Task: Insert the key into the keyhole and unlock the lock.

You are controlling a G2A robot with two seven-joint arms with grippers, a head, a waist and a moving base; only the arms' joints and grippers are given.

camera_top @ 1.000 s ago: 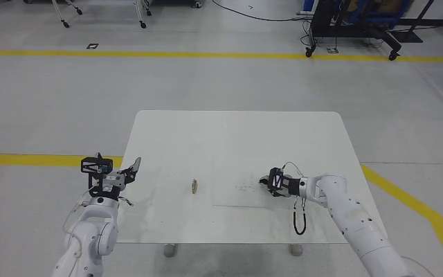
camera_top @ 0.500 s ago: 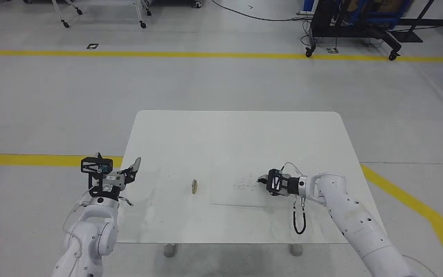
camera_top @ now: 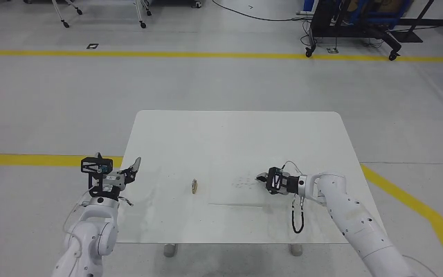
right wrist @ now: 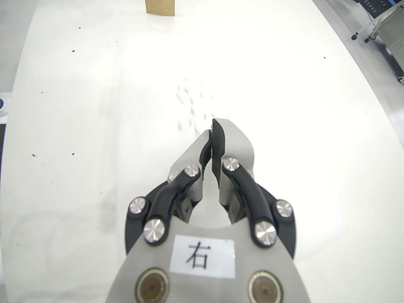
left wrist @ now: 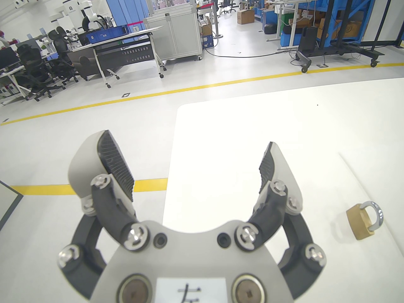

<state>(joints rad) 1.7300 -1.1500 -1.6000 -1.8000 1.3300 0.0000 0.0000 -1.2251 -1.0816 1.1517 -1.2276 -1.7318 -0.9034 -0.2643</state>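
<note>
While the left gripper [left wrist: 187,141] hangs over the left edge of the table [camera_top: 235,131], fingers spread wide with nothing between them, the brass padlock [camera_top: 195,185] sits off to its right, apart from it. The padlock is between the two grippers, about as far from one as the other. The right gripper [right wrist: 211,126] is low over the table with fingers pressed together. Whether the key is pinched at the tips is too small to tell. Scuff marks [right wrist: 192,108] lie just ahead of those tips. The padlock is dead ahead of the right gripper and well apart, broad face toward it, shackle end up, body end down. From above, its footprint runs across the right gripper's line of reach. Standing, not lying flat. Likely the right arm's move, straight forward.
</note>
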